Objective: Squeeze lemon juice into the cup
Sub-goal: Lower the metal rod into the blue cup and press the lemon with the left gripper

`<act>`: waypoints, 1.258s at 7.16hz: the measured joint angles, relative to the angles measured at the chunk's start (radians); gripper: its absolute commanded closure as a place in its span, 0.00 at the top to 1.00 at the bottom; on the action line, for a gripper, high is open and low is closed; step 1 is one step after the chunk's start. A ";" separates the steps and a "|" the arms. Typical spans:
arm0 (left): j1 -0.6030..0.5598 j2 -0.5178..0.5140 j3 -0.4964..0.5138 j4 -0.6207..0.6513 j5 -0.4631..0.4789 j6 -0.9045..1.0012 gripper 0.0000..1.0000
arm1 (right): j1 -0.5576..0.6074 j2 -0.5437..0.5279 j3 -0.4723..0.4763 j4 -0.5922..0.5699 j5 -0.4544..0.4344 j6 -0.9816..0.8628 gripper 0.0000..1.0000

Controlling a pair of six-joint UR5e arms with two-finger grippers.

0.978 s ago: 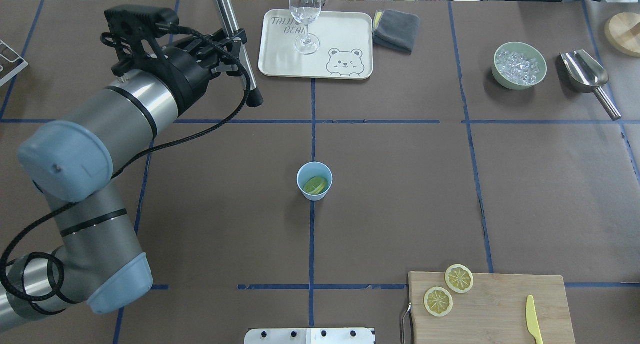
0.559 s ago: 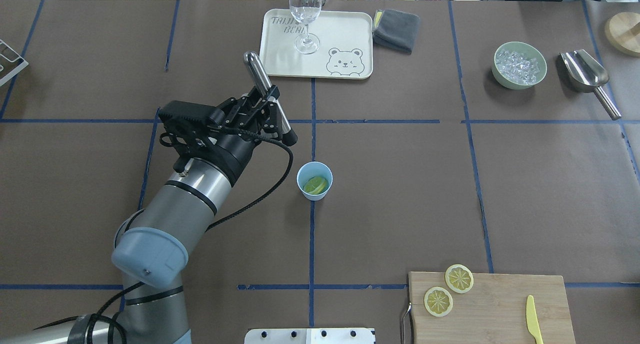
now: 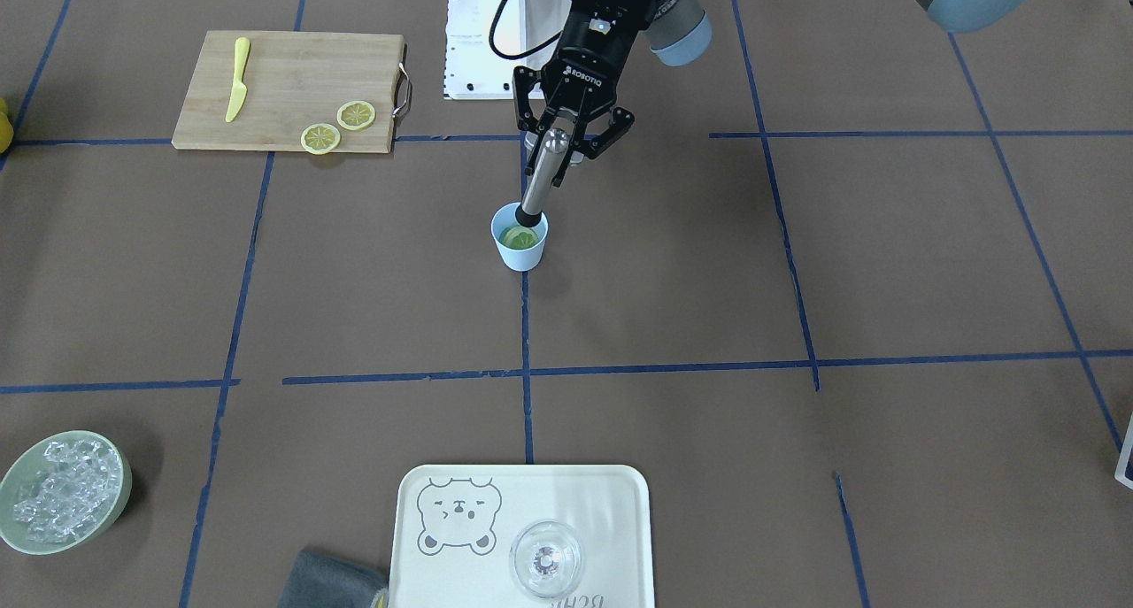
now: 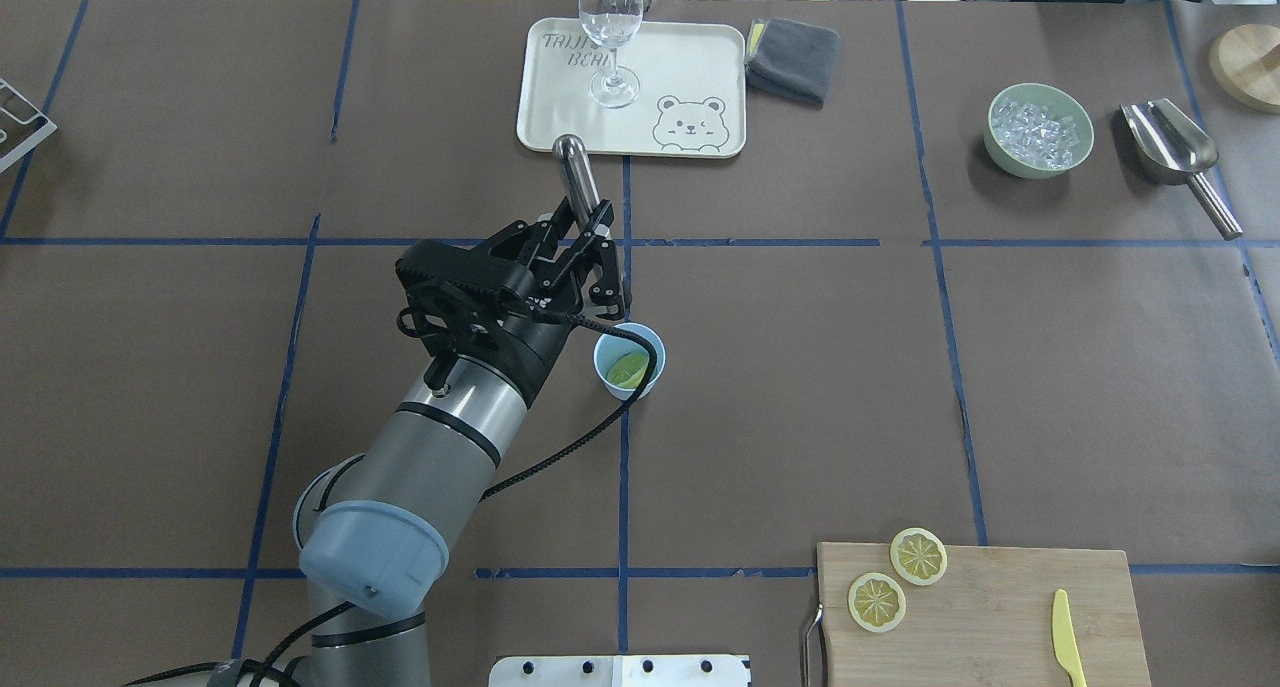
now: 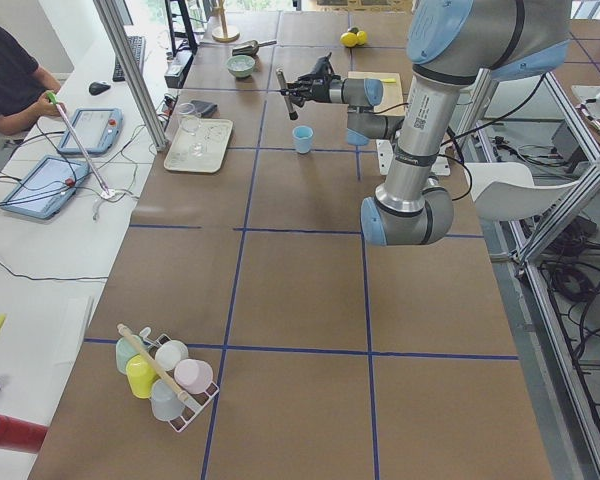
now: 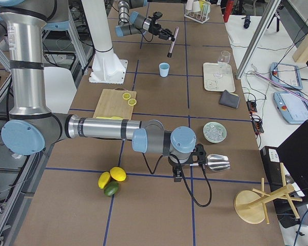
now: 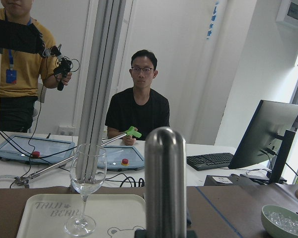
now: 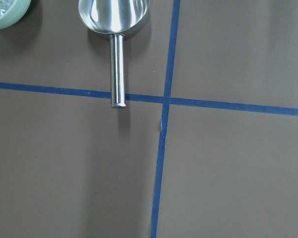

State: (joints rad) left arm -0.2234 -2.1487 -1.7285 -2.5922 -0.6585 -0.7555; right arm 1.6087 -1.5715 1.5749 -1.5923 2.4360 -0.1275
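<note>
Exterior front-facing, mid-table: clenched in the left gripper (image 3: 566, 143), a steel muddler (image 3: 542, 179) pointing down toward the cup (image 3: 520, 254), with the lemon (image 3: 512, 236) lying inside. Right gripper (image 6: 199, 155) far right by the scoop (image 6: 218, 163), grip impossible to tell. Probably soft, wet and slippery in a light, tippy cup, so better pressed from above than pinched; reads "ROBOTIQ" on the left gripper, "BEAR" on the tray (image 4: 560, 127).

Robotics lab: blue-taped table (image 4: 800, 387), seated person (image 7: 137, 106), desk monitor (image 7: 265, 129)
</note>
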 measured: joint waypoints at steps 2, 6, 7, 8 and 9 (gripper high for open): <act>0.023 -0.013 0.033 -0.001 0.018 0.009 0.00 | 0.000 0.010 0.001 0.000 0.000 0.001 1.00; 0.067 -0.016 0.132 -0.068 0.066 0.010 0.00 | 0.000 0.015 0.002 0.000 0.000 0.002 1.00; 0.074 -0.016 0.145 -0.076 0.070 0.010 0.00 | 0.000 0.015 0.002 0.000 0.000 0.002 1.00; 0.076 -0.017 0.154 -0.080 0.072 0.010 0.00 | 0.000 0.017 0.002 0.000 0.000 0.002 1.00; 0.077 -0.021 0.166 -0.081 0.072 0.009 0.00 | 0.001 0.018 0.002 0.000 0.000 0.002 1.00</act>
State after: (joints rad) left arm -0.1465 -2.1699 -1.5625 -2.6731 -0.5863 -0.7462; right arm 1.6096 -1.5532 1.5769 -1.5923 2.4359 -0.1258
